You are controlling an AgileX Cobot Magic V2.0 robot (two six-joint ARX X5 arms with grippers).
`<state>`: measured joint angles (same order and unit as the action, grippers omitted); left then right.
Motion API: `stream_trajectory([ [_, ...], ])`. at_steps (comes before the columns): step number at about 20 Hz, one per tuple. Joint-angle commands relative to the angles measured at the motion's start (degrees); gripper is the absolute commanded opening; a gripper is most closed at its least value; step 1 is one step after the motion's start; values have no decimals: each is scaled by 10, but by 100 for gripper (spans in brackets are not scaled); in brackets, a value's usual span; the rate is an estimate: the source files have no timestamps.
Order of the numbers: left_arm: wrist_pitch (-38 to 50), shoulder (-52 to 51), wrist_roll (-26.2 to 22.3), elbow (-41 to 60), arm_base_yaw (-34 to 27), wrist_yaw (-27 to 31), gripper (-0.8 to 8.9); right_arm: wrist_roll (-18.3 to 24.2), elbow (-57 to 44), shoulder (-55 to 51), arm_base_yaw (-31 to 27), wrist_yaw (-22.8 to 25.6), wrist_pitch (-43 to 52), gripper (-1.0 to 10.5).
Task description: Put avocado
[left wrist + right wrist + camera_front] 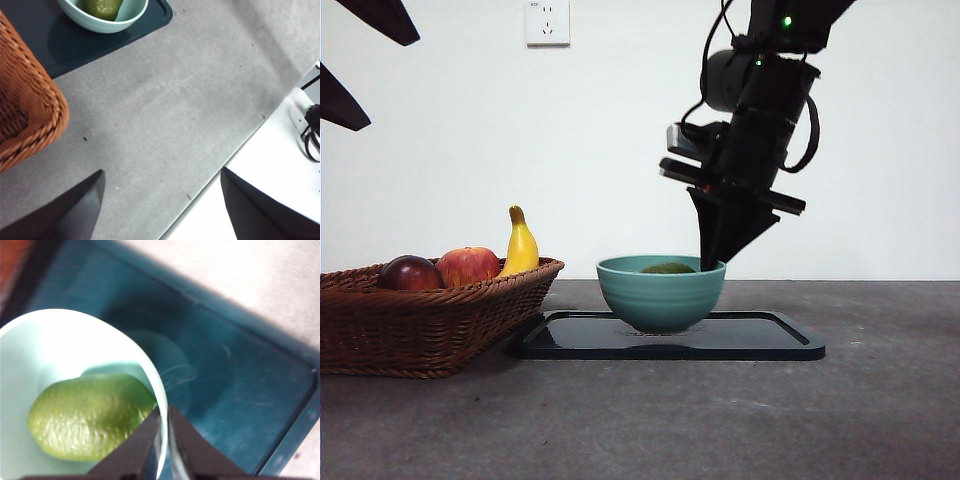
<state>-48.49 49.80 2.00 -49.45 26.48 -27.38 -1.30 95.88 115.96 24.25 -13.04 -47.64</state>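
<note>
The dark olive-green avocado (668, 268) lies inside the teal bowl (660, 295), which my right gripper holds by the rim just above the dark tray (750, 340). My right gripper (712, 262) comes down from above at the bowl's right rim. In the right wrist view its jaws (164, 412) stand nearly together with the bowl's rim (152, 380) between them, right beside the avocado (90, 415). My left gripper (161, 171) is open and empty, high above the bare table. The bowl (107, 25) with the avocado (102, 7) shows far off in the left wrist view.
A wicker basket (420, 320) at the left holds a dark red fruit (410, 272), a red-yellow apple (468, 265) and a banana (520, 245). The basket touches the tray's left end. The table's edge and a white power strip (305, 107) lie beyond the left gripper.
</note>
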Motion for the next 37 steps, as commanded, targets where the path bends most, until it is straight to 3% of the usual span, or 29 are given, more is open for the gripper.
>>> stream_trajectory([
  [1, 3, 3, -10, -6, 2, -4, 373, 2, 16, 16, -1, 0, 9, 13],
  [11, 2, 3, -10, -6, 2, -4, 373, -2, 16, 35, -1, -3, 9, 18],
  [14, 2, 3, -10, -6, 2, -4, 373, -15, 17, 31, -1, -2, 10, 137],
  [19, 3, 3, -10, -6, 2, -4, 373, -26, 25, -4, -1, 0, 8, 155],
  [31, 3, 3, -12, -6, 2, -4, 373, 0, 21, -259, 12, 0, -141, 168],
  [37, 5, 3, -12, -6, 2, -4, 373, 0, -104, -434, 49, -2, -142, 168],
])
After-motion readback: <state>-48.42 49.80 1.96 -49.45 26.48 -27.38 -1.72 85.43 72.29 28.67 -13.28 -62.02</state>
